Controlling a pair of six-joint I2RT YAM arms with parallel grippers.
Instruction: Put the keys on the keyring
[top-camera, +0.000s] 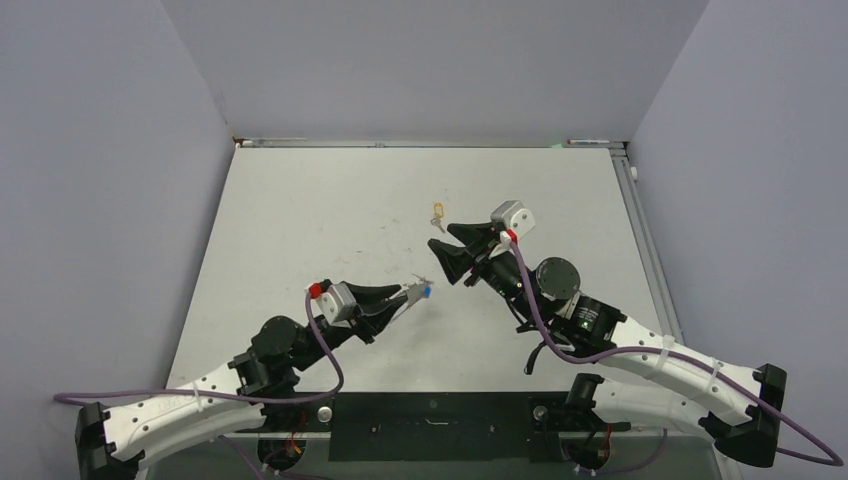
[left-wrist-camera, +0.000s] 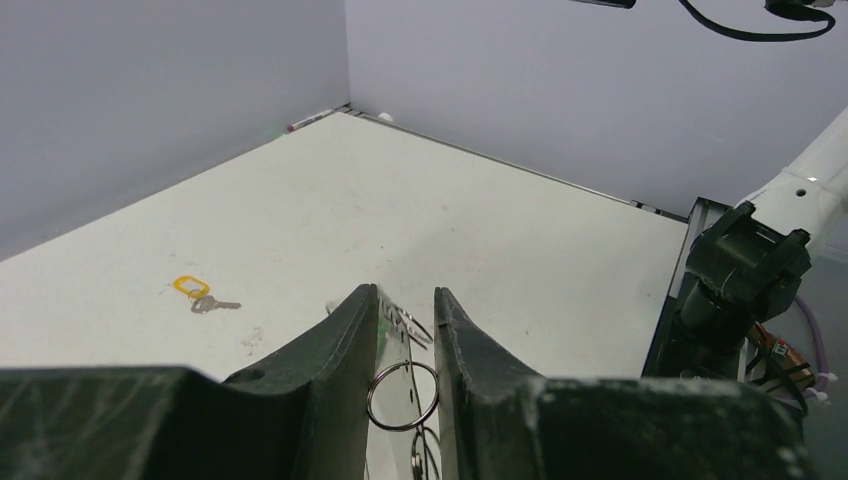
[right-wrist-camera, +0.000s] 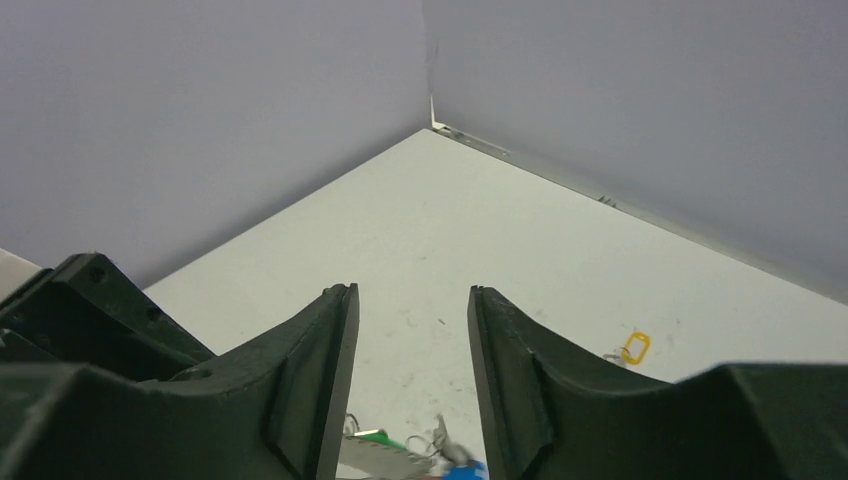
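I noted left gripper clamped on thin slippery silver keyring, right gripper apart; light yellow-tagged silver key looked best pinched by its tag.

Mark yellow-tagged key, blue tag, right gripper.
yellow-tagged key (left-wrist-camera: 190, 287), left wrist view, on its tag
blue tag (top-camera: 426, 291), top view, its middle
right gripper (right-wrist-camera: 412, 292), right wrist view, between fingertips

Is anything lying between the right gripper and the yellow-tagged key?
No. In the top view only bare table separates the right gripper from the yellow-tagged key. The keyring sits in the left gripper, nearer the bases.
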